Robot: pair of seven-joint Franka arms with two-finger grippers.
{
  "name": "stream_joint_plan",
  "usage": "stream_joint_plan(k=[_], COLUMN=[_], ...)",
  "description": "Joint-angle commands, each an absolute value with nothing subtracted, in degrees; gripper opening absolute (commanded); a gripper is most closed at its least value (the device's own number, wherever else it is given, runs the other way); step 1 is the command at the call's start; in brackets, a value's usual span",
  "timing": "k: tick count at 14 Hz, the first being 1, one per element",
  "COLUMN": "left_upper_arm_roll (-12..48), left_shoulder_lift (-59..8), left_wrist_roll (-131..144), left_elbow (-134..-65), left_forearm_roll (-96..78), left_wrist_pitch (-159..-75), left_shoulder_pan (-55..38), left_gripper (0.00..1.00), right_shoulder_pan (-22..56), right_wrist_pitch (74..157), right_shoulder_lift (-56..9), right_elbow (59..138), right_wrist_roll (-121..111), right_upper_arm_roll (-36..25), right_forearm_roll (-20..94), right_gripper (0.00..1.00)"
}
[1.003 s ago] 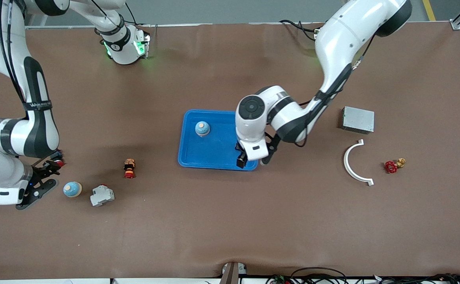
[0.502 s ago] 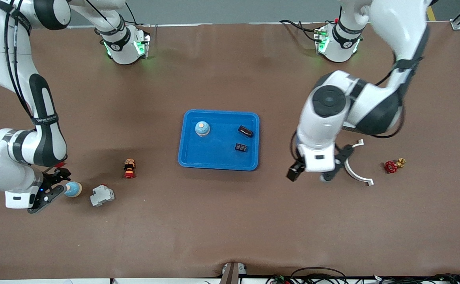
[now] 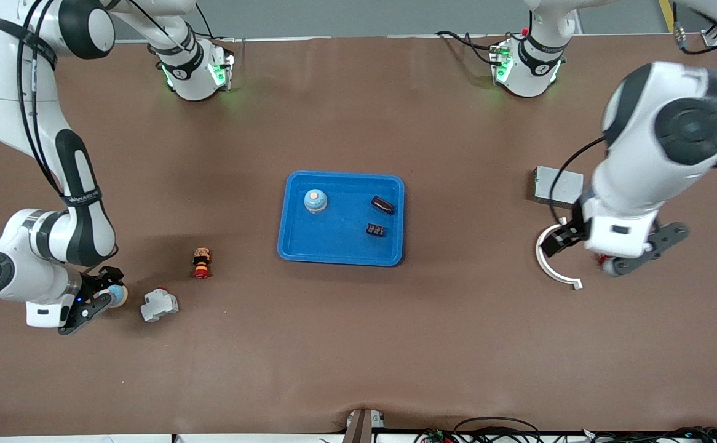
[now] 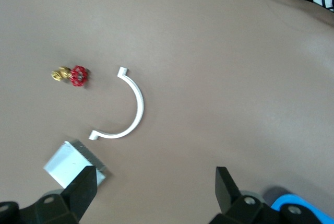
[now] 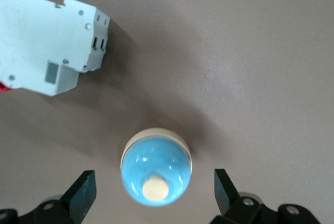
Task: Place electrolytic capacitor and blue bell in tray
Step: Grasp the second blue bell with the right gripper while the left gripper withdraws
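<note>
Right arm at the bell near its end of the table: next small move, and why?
Probably lower and close. The right gripper is open, its fingers standing either side of the blue bell, which sits on the table beside the white breaker. One bell already sits in the tray. The left gripper, open, is over the white arc.
</note>
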State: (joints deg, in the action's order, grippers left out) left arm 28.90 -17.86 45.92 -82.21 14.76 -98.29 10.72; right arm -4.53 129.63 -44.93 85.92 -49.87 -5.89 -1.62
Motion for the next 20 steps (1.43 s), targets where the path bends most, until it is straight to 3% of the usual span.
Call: stream_joint_plan(k=[1,10,12,14,15,17,20], left_upper_arm_roll=[29.18,28.31,22.97,17.16,15.83,9.96,3.89], left_shoulder_lift=[-13.28,-5.19,-3.53,-0.55,1.21,3.24,6.84], left_wrist_roll=[37.47,21.81,19.17,16.62,16.0,11.71,10.46], left_elbow=[-83.85,-84.11,-84.81,-86.56,-87.96,-89.99,-93.5], left_forearm_roll=[12.66,12.3,12.22,8.82,5.74,3.52,3.34], left_wrist_pitch=[-96.69,-88.86,-87.98,-85.27,-85.17,-83.86,-83.41], left_shoulder_pan=[14.32,16.97,12.6,8.71,8.61,4.08,-1.92], left_gripper=[1.0,1.0,1.0,1.0,1.0,1.0,1.0], right_shoulder_pan=[-5.8,-6.86,-6.68,-6.33,-6.24,-6.24,-4.41], right_wrist_pitch=[130.69,132.01,131.92,131.75,131.49,130.7,118.26], right_shoulder_lift=[-46.67,-48.08,-47.99,-47.9,-47.81,-47.46,-42.21], right_elbow=[84.29,84.81,84.81,84.64,84.64,84.81,84.29], right_wrist_roll=[-50.8,-50.89,-50.89,-50.8,-50.8,-50.54,-48.88], right_upper_arm_roll=[-4.75,-4.75,-4.83,-4.83,-4.83,-4.75,-4.66], right_forearm_roll=[-0.53,0.35,0.35,0.26,0.35,0.35,0.35], right_gripper=[1.0,1.0,0.52,0.17,0.1,0.08,0.06])
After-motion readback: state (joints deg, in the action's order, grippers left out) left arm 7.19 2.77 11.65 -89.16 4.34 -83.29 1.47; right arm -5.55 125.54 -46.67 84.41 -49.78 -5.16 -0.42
